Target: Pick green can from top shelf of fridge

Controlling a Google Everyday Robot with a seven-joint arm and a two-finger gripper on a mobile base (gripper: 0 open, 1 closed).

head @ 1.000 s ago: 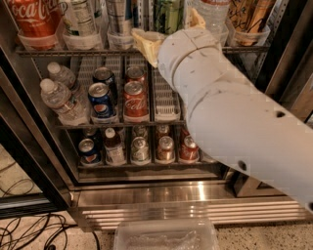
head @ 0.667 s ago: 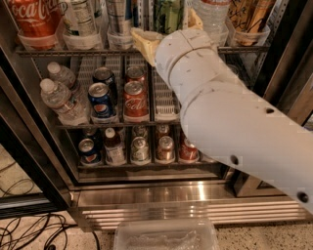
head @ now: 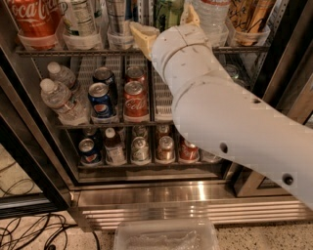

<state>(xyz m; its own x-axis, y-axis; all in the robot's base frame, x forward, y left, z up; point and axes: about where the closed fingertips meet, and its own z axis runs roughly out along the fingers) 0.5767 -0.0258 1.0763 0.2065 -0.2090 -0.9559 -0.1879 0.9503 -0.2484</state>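
The fridge stands open in front of me. Its top shelf is a dark wire rack with clear cup holders. The green can stands there in the middle, its lower part hidden behind my wrist. My gripper is at the shelf's front edge. Its tan fingers are spread to either side of the green can, apart from it as far as I can see. The white arm crosses the right half of the view.
A Coca-Cola bottle, other bottles and cans fill the top shelf's holders. Water bottles, a Pepsi can and a Coke can stand on the middle rack. A clear plastic tub and cables lie on the floor.
My arm and gripper have shifted slightly left at the top shelf. The cans and bottles have not moved.
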